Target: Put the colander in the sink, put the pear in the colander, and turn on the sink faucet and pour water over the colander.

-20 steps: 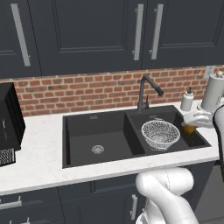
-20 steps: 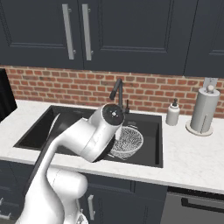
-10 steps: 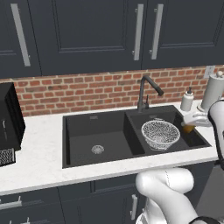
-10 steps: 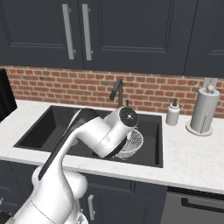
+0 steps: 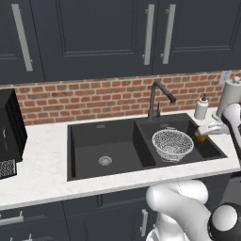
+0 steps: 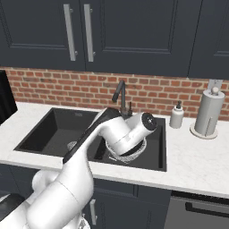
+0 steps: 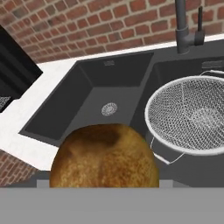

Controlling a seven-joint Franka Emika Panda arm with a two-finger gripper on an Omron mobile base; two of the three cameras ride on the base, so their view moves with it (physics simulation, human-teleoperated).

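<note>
The silvery mesh colander (image 5: 172,143) sits in the smaller right basin of the dark sink (image 5: 101,136). In the right base view my arm hides much of the colander (image 6: 131,154). My gripper (image 5: 204,133) hovers over that basin's right edge, just right of the colander, shut on the golden-brown pear (image 5: 200,137). In the hand view the pear (image 7: 105,155) covers the fingertips, with the colander (image 7: 192,113) ahead to its right. The dark faucet (image 5: 155,99) stands behind the basins, its spout angled toward the colander; no water runs.
A white soap dispenser (image 5: 201,108) and a paper-towel roll (image 5: 230,96) stand on the counter right of the sink, close to my hand. A black appliance (image 5: 9,129) sits at the far left. The large left basin (image 7: 105,103) has only its drain.
My forearm and wrist have swung to the right over the small basin in the right base view. The pear stays in the gripper and the colander has not moved.
</note>
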